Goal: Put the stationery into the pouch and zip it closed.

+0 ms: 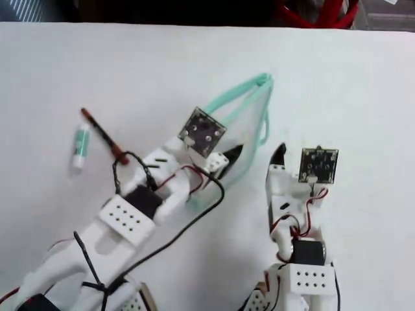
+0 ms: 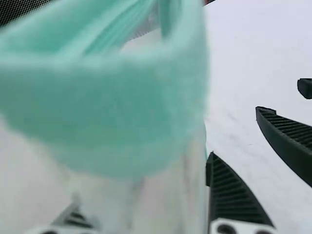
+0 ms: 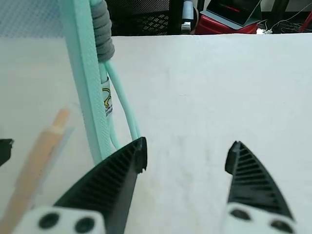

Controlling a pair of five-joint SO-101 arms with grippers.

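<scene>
Pouch rim (image 2: pixel 107 97) pinched between left fingers (image 2: pixel 229 195), right fingers (image 3: pixel 117 175) alongside

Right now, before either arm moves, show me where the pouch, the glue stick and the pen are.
pouch (image 1: pixel 249 126), high view, on its see-through side panel.
glue stick (image 1: pixel 80 148), high view, middle of its body.
pen (image 1: pixel 102 135), high view, middle of its shaft.
</scene>
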